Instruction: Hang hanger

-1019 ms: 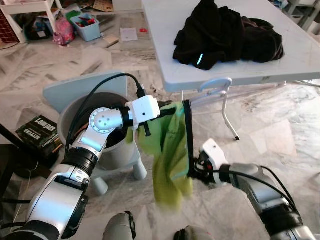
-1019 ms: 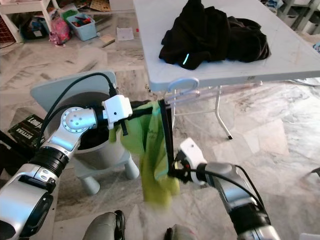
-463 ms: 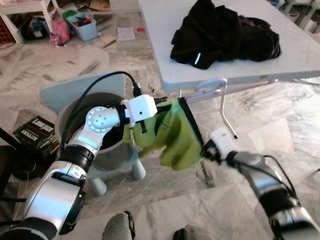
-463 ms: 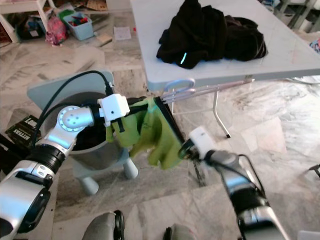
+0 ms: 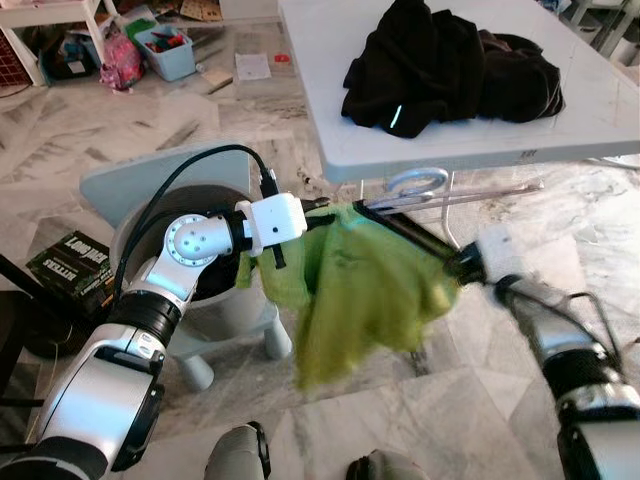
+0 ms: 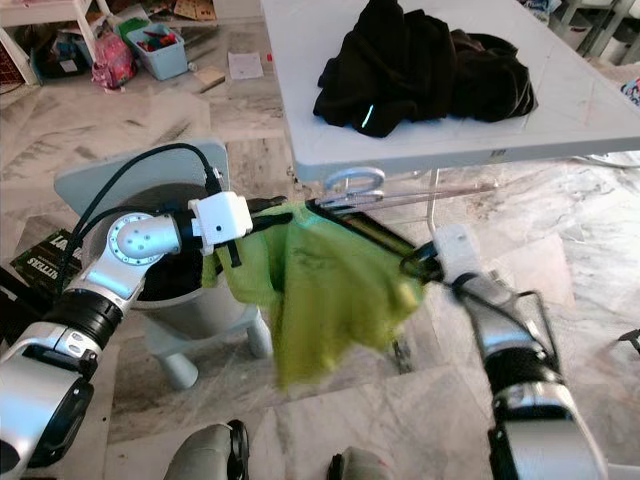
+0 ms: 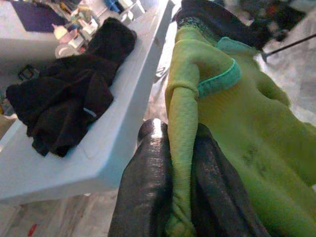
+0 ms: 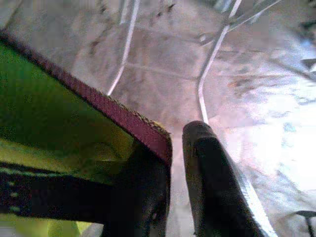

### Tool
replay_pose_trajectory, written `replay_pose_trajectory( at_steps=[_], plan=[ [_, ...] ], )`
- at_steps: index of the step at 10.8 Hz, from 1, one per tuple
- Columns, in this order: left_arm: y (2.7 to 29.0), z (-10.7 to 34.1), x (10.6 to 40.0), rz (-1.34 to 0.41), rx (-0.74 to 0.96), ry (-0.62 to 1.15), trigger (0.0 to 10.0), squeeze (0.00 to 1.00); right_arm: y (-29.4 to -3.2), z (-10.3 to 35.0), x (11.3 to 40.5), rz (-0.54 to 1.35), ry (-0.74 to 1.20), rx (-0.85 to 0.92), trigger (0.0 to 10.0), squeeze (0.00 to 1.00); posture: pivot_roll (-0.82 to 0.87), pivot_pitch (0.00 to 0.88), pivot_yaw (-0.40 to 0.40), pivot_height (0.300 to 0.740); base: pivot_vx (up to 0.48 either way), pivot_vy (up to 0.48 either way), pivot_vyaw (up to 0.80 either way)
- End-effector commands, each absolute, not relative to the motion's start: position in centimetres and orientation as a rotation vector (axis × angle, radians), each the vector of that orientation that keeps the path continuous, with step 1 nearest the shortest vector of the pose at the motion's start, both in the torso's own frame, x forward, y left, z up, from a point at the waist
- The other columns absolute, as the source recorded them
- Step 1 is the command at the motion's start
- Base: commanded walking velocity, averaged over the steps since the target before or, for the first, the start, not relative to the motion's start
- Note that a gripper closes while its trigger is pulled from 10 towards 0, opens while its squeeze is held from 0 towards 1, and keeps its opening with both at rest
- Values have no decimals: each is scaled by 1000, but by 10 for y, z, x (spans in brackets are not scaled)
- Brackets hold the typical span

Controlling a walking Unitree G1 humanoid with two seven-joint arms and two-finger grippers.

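The lime-green garment was soft and wrinkled, with a teal collar band seen in the left wrist view, and it hung in loose folds between the two arms, in front of the white desk. The left claw was clamped on a fold of this cloth at 9 o'clock of the garment. The right claw, at 3 o'clock, gripped the dark ribbed hem of the cloth; the hem looked woven and rough. A silver metal hanger with a round loop showed just under the desk edge, at 12 o'clock of the garment. On the smooth desk top rested a heap of black clothes. A grey plastic basket stood on a small light-blue chair. A black box had white letters, too small to read
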State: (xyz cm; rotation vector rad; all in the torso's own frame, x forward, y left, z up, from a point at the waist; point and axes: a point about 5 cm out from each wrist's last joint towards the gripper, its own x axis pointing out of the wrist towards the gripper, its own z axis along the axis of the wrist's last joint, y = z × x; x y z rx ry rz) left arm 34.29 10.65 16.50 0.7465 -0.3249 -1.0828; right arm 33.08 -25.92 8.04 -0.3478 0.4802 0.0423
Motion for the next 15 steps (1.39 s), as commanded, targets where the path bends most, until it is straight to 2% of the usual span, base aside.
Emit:
replay_pose_trajectory(
  at_steps=[1,4,7,9,11,14,15],
  plan=[
    [121,187,345,-1000,721,-418,0,0,-295,72,315,-111,564,-363,0,0,-53,87,-40,740,0,0,0],
    [119,177,337,-1080,642,-341,0,0,-301,86,323,-180,492,-358,0,0,-57,88,-37,740,0,0,0],
    [142,154,340,-936,458,-153,0,0,-311,97,327,-289,419,-384,0,0,-60,89,-32,740,0,0,0],
    [147,150,337,-928,387,-118,0,0,-316,101,327,-317,407,-400,0,0,-62,89,-36,740,0,0,0],
    [155,146,325,-952,235,-56,0,0,-326,111,328,-370,371,-433,0,0,-65,90,-35,740,0,0,0],
    [166,125,299,-1121,250,155,0,0,-329,119,331,-388,341,-451,0,0,-63,91,-36,740,0,0,0],
    [173,115,296,-1124,295,234,0,0,-329,122,333,-390,331,-453,0,0,-63,89,-37,740,0,0,0]
  ],
)
